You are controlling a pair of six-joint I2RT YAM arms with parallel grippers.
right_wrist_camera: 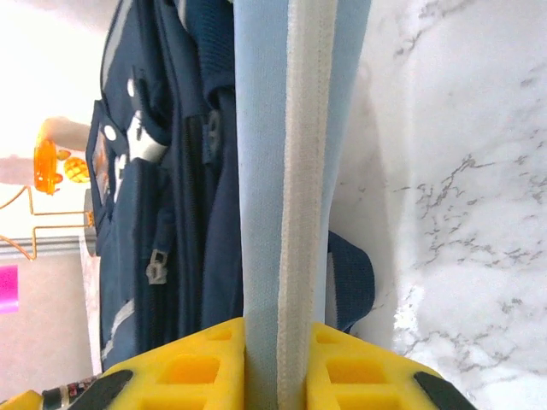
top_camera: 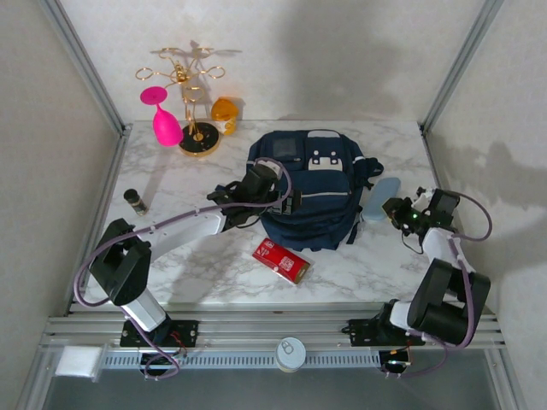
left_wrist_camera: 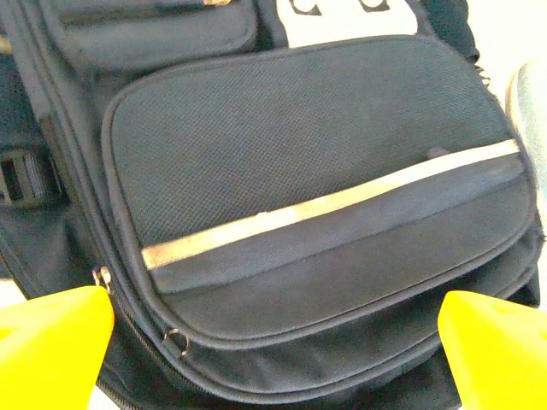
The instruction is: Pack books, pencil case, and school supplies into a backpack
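Top view: backpack (top_camera: 312, 188) lies flat on the counter (top_camera: 188, 273), pencil case (top_camera: 380, 201) just beside its right edge, red box (top_camera: 280, 260) nearer the arms; left wrist: left jaws spread wide over the front pocket (left_wrist_camera: 316, 171), probably lining up on a zipper ring (left_wrist_camera: 175, 340); right wrist: right jaws pinch the pencil case edgewise, handy for slotting in; can't tell if it's lifted.
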